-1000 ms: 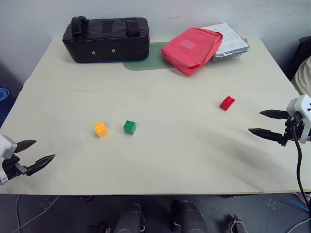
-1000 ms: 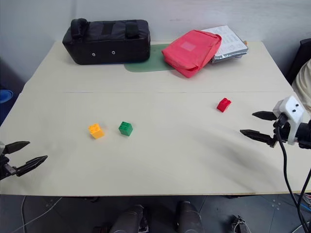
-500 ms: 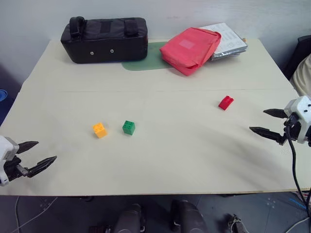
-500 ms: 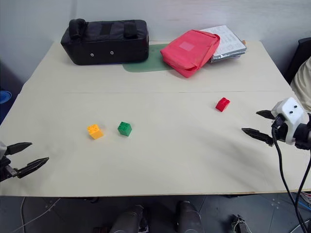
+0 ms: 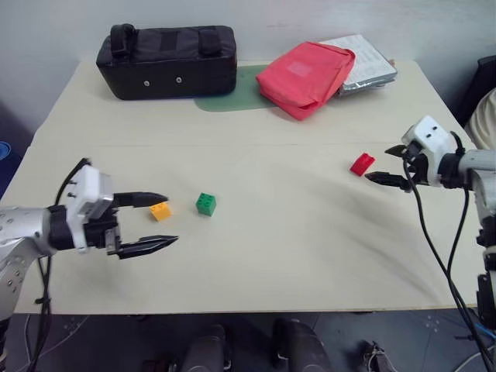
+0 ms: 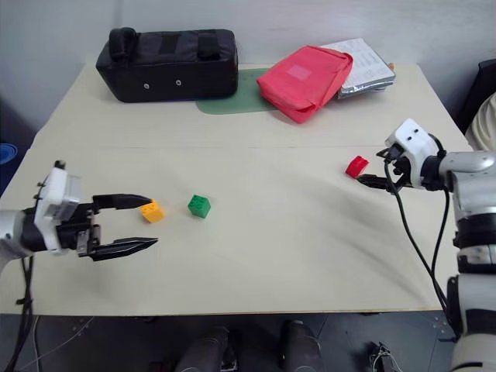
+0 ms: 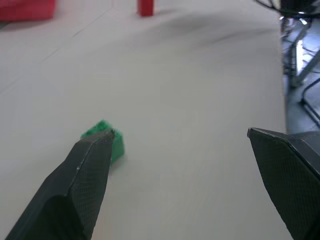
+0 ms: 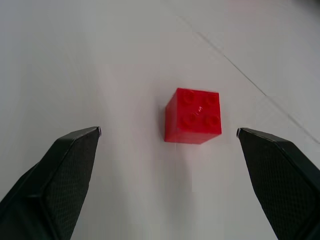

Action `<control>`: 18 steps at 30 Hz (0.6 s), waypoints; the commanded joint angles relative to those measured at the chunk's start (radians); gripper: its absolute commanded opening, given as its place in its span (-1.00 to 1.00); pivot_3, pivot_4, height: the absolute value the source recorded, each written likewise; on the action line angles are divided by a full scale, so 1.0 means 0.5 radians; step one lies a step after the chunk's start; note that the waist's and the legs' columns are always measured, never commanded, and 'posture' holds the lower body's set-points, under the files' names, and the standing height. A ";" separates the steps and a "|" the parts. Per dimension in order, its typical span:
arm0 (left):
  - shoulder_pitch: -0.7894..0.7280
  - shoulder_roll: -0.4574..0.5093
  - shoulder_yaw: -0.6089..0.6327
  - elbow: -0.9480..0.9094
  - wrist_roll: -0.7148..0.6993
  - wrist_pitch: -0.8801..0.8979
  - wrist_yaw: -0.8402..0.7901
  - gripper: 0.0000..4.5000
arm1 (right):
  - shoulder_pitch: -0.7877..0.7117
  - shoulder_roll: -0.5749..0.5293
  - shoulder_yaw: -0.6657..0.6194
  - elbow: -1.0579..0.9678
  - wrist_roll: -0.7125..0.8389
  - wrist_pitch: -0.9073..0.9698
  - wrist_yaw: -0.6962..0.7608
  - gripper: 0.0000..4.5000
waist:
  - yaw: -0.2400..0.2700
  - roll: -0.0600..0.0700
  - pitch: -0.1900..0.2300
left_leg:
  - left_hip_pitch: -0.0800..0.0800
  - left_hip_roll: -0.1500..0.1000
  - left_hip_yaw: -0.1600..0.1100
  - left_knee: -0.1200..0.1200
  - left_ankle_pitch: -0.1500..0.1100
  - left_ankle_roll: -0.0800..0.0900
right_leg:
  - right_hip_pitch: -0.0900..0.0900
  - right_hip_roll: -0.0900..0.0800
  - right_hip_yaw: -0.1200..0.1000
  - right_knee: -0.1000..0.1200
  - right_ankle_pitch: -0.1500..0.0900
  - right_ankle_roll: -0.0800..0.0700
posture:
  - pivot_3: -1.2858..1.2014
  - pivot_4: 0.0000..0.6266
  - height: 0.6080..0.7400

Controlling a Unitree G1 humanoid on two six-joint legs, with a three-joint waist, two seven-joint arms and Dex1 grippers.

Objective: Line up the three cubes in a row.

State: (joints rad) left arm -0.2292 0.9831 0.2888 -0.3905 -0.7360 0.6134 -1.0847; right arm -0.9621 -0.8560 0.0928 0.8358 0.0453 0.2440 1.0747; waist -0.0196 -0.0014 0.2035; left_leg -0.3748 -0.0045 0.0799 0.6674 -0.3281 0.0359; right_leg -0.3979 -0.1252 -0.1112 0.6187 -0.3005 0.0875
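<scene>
While both arms stand over the table (image 5: 256, 263), we hold nothing. Our left gripper (image 5: 159, 221) is spread wide, just beside the orange cube (image 5: 160, 210), one finger above it and one nearer the table's front edge. Right of that, the green cube (image 5: 206, 203) sits close by, apart from the orange one. Well to the right, the red cube (image 5: 361, 163) lies alone, just ahead of our right gripper (image 6: 370, 172), also wide; in its wrist view the cube sits right of centre between the fingers (image 8: 65, 170) but beyond their tips. We judge red to be the odd piece out. To do this well, we should advance the right gripper until the fingers flank the cube's flat sides, close squarely, then carry it level with orange and green.
</scene>
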 commanded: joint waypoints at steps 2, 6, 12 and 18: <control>-0.248 -0.015 -0.098 -0.102 -0.126 0.099 0.031 0.99 | -0.208 0.064 0.012 0.330 -0.119 -0.108 -0.105 1.00 | -0.015 0.000 0.000 | 0.000 0.000 0.000 0.001 0.002 -0.001 | 0.000 0.001 0.000 0.002 0.000 0.001 | 0.03 -0.52 1.00; -0.333 -0.027 -0.132 -0.120 -0.151 0.121 0.036 0.99 | -0.332 0.172 -0.015 0.528 -0.141 -0.120 -0.174 1.00 | -0.028 0.000 0.000 | 0.001 0.002 0.000 0.001 0.004 -0.004 | 0.000 0.008 0.002 0.003 0.000 0.001 | 0.03 -0.52 1.00; -0.358 -0.037 -0.155 -0.131 -0.116 0.100 0.043 0.99 | -0.426 0.309 -0.092 0.701 -0.111 -0.090 -0.265 1.00 | -0.020 0.000 0.000 | 0.004 0.009 -0.001 0.001 0.009 -0.012 | 0.000 0.018 0.009 0.006 0.000 0.000 | 0.03 -0.52 1.00; -0.409 -0.043 -0.149 -0.118 -0.109 0.094 0.081 0.99 | -0.467 0.359 -0.122 0.771 -0.140 -0.115 -0.365 1.00 | -0.015 0.000 0.000 | 0.002 0.008 -0.002 0.001 0.009 -0.012 | 0.000 0.018 0.009 0.005 0.000 -0.001 | 0.03 -0.52 1.00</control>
State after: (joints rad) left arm -0.4225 0.9618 0.1950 -0.4265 -0.7886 0.6745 -1.0504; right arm -1.1726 -0.6638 0.0580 1.2208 -0.0295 0.1971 0.9018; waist -0.0269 -0.0014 0.2035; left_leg -0.3738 -0.0004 0.0786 0.6679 -0.3238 0.0298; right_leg -0.3977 -0.1164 -0.1071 0.6211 -0.3003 0.0872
